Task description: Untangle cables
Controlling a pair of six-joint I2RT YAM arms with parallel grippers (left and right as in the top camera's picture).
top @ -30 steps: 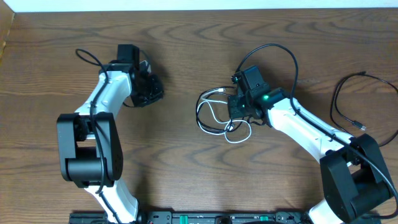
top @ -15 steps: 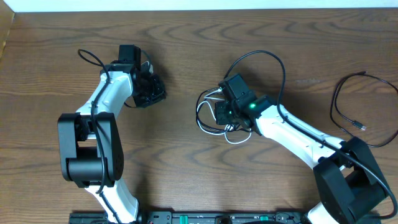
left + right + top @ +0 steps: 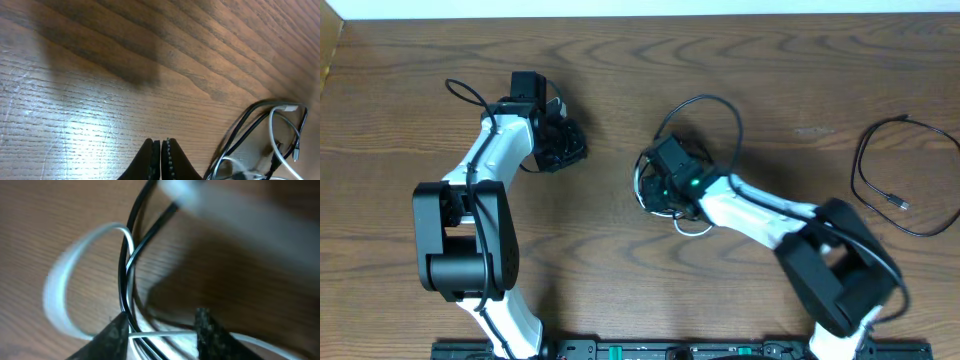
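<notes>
Step in hand: working the knot loose. The cables (image 3: 658,195) lie bunched in a small tangle at the centre of the overhead frame, flat on the desk (image 3: 620,80), not yet apart.

The right tool (image 3: 162,330) sits right on top of that tangle. Its jaws stand part open with a middling gap. The black cable (image 3: 121,287) and white cable (image 3: 55,280) run down together beside the finger at lower left of the right wrist frame, and a white strand crosses the gap. I judge nothing is pinched.

The left tool (image 3: 161,156) is up in the upper left of the overhead frame, well apart from the tangle. Its jaws are pressed together and hold nothing.

Next move, my call: close the right tool on one strand only, then draw it clear of the other. That is hard because black and white run touching at the pinch spot. The left tool likely needs to come over and pin the other strand.

View differences:
- The right wrist view alone shows the two colours crossing and where the fingers sit, though it is blurred.
- The overhead view hides the right fingers under the wrist, but shows the whole layout plus a separate black cord (image 3: 861,160) lying at far right.
- The left wrist view catches the tangle at its lower right and confirms its own jaws meet.
</notes>
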